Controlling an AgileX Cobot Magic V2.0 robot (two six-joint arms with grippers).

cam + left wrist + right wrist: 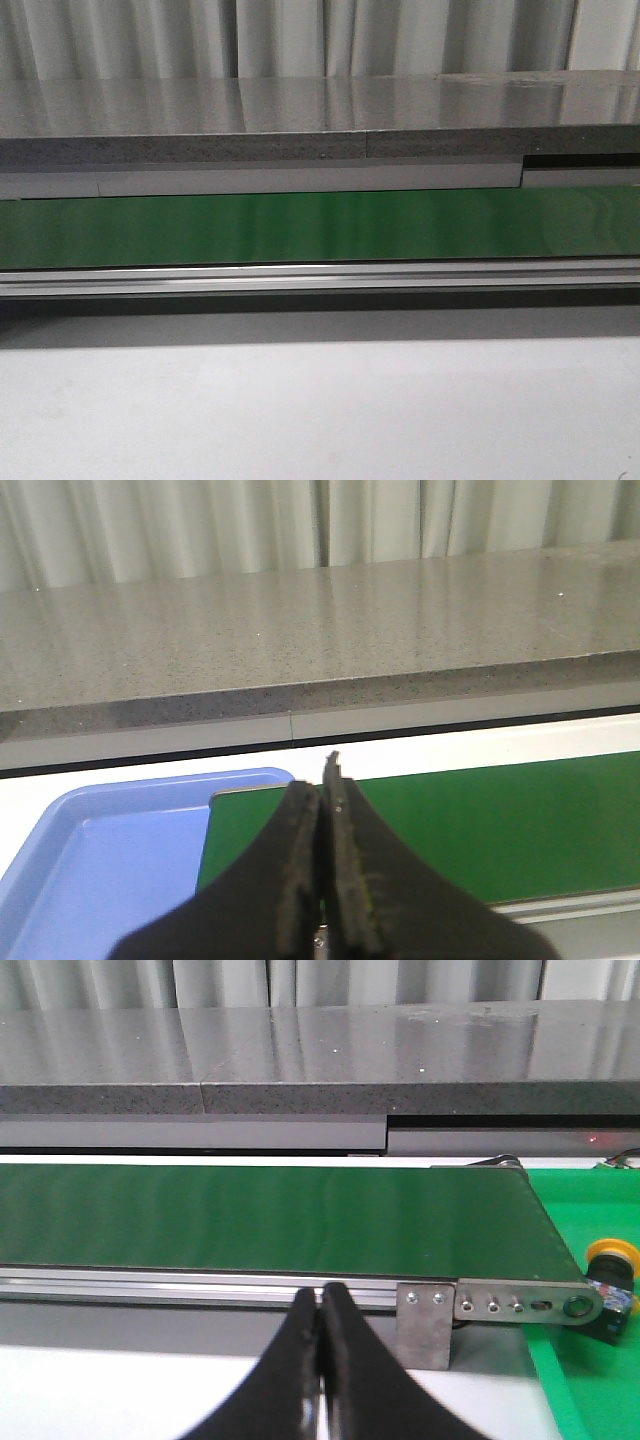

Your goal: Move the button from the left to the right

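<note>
Button (612, 1258) at right edge of frame: stiff, light, slick cap; best gripped across blocky black body. Both fingers (322, 880) (322, 1370) pressed together, empty.

Setting: industrial workshop | evidence: green conveyor belt (320, 228), aluminium rail (320, 277), grey stone counter (300, 120)

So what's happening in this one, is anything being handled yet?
Nothing is being handled. Both grippers are shut and empty: the left gripper sits by a blue tray at one end of the green conveyor belt, the right gripper near the other end. The button lies on a green surface just past that end, partly hidden behind the conveyor's end bracket.
</note>
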